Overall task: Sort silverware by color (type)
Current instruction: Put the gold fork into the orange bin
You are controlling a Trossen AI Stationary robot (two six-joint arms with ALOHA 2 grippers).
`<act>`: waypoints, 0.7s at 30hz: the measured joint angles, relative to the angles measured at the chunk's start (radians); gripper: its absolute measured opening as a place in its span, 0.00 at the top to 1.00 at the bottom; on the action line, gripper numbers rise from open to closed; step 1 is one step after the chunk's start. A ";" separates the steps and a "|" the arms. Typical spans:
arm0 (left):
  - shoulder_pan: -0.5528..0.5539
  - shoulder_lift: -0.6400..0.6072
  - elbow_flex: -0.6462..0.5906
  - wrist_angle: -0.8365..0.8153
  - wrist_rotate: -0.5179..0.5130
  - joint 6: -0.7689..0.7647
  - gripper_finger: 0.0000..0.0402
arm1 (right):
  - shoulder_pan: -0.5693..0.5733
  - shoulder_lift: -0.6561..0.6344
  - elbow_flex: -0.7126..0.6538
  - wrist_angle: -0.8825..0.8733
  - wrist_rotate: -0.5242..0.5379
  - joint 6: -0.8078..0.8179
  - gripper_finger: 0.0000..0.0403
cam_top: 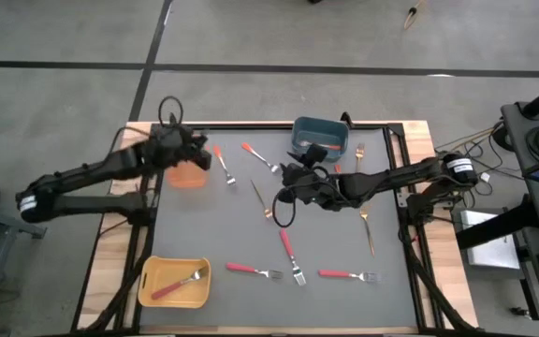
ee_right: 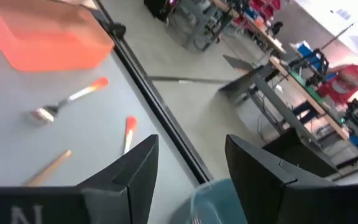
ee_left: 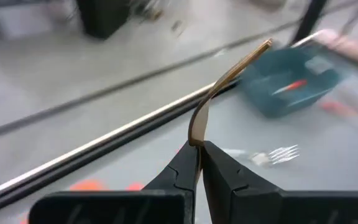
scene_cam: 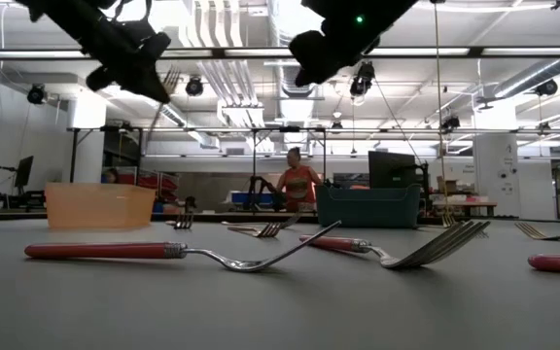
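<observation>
From above, the left gripper hangs over the orange bin, probably to drop its load there, while the right gripper hovers mid-table just beside the blue-grey bin, with red-handled forks loose on the mat. The left wrist view shows its jaws clenched on a thin gold fork. The right wrist view shows its fingers spread and empty, likely freed for another pick.

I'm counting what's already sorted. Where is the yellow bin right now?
In the high view the yellow bin sits at the table's near left corner, with one red-handled fork lying inside it; another red-handled fork lies on the mat just to its right.
</observation>
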 joint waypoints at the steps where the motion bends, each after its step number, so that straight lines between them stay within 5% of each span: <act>1: 0.028 0.008 0.029 -0.049 0.000 0.014 1.00 | -0.005 -0.005 -0.003 -0.020 0.000 0.009 0.56; 12: 0.383 0.192 0.259 -0.352 0.250 0.147 1.00 | -0.070 -0.017 -0.096 -0.104 0.000 -0.028 0.58; 19: 0.641 0.332 0.268 -0.429 0.746 0.160 1.00 | -0.113 -0.017 -0.152 -0.103 0.000 -0.120 0.62; 21: 0.697 0.371 0.268 -0.487 0.812 0.162 1.00 | -0.123 -0.018 -0.162 -0.110 0.001 -0.163 0.63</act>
